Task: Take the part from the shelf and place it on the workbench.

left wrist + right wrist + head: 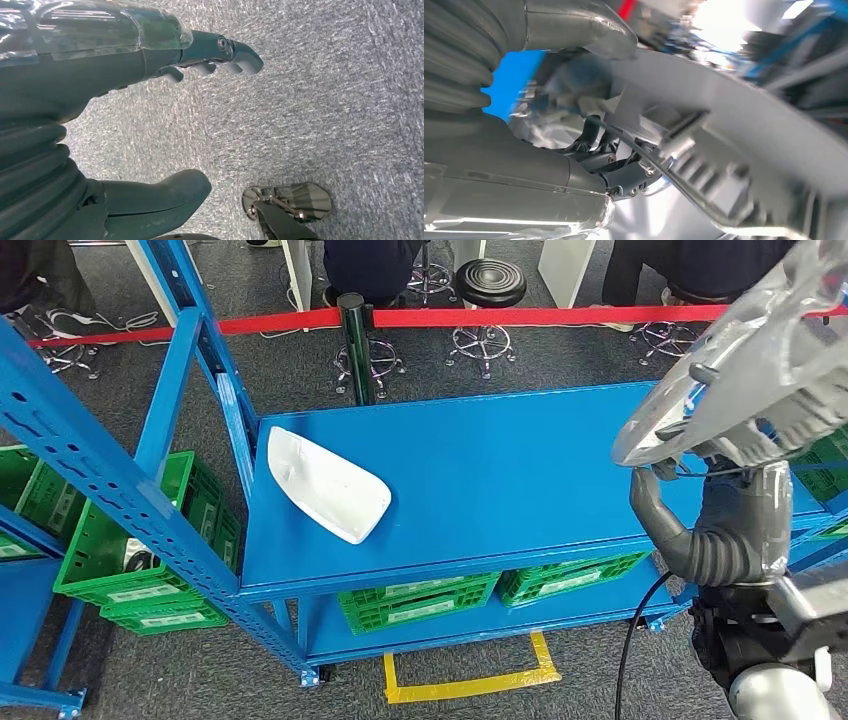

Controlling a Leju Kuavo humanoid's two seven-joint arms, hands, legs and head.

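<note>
A: Where is the part at this moment?

B: It is up in the robot's right hand, at the right side of the head view. It is a grey, shell-shaped piece in a clear plastic wrap, raised above the right end of the blue workbench and not touching it.

A: How do the fingers sit on it?

B: The right hand grips the part from underneath, the thumb reaching up to its lower edge. In the right wrist view the dark fingers are curled against the part's underside, beside a thin wire that runs along it. The picture there is blurred, so finer detail cannot be told.

A: And the left hand?

B: It hangs over grey carpet, holding nothing. The fingers are stretched out and the thumb stands well apart from them.

A: What else is on the bench?

B: A white shell-shaped part lies on the left end of the top. Green crates sit on the shelf beneath, and more green crates stand in the blue rack to the left. A red barrier tape runs behind the bench.
</note>
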